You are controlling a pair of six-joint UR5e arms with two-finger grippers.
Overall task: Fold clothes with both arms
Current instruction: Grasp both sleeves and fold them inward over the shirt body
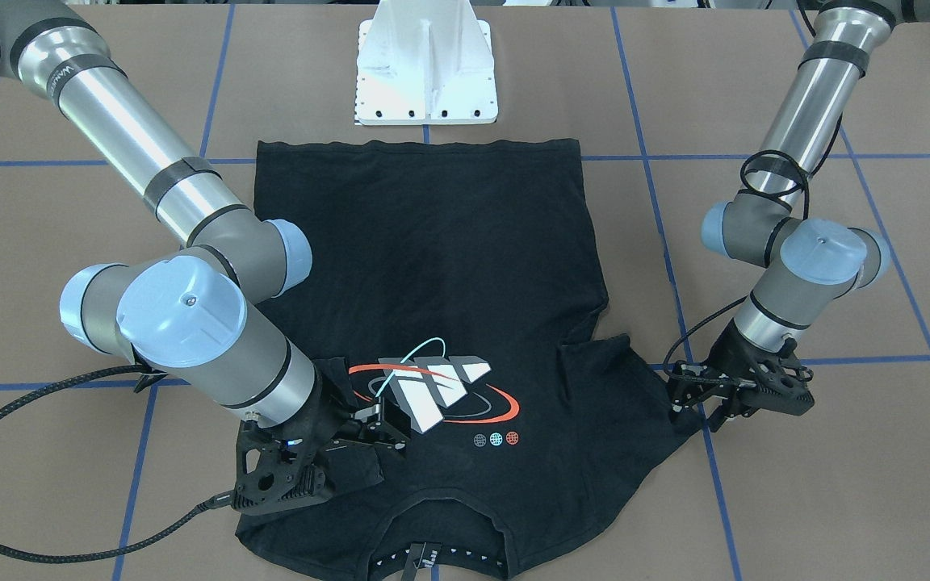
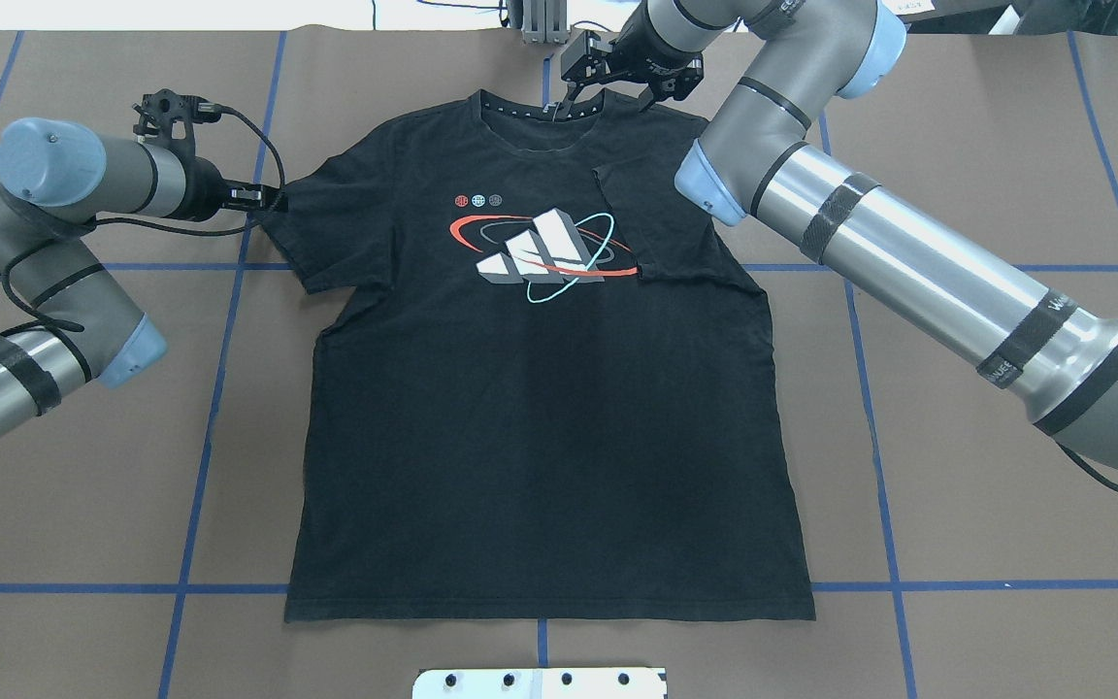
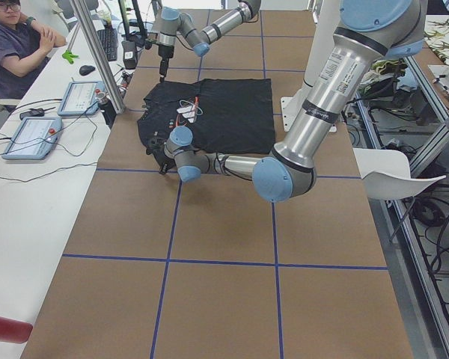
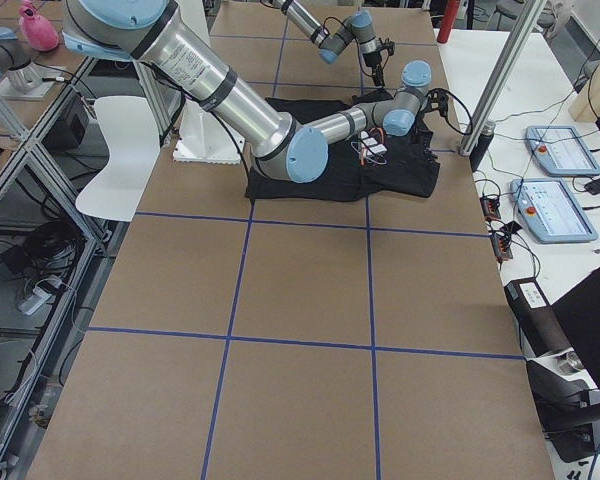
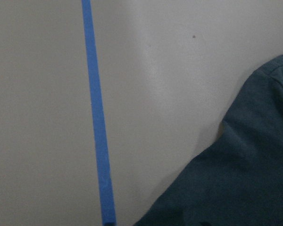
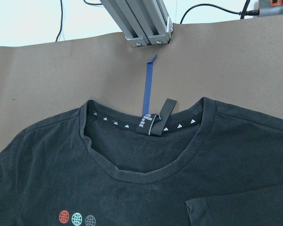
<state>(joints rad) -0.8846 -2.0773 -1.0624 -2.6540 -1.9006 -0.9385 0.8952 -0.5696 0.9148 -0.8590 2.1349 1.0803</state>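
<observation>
My right tool (image 1: 384,432) hangs wide and empty over the folded sleeve (image 2: 656,223), which is turned in across the print to narrow the shirt. My left tool (image 2: 266,198), upper left of the overhead view, sits at the flat sleeve (image 2: 312,233), I judge to fold it likewise; wide or pinching, I cannot tell. The T-shirt (image 2: 540,408) lies chest-up, mid-desk (image 2: 986,544).

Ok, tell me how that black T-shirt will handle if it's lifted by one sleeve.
Probably floppy: the T-shirt lies flat with its folded sleeve draped over the chest, so it should sag from any grip point. Likely light, being thin cloth. Pushed, it would probably bunch rather than slide whole; the cloth wrinkles near the flat sleeve.
</observation>
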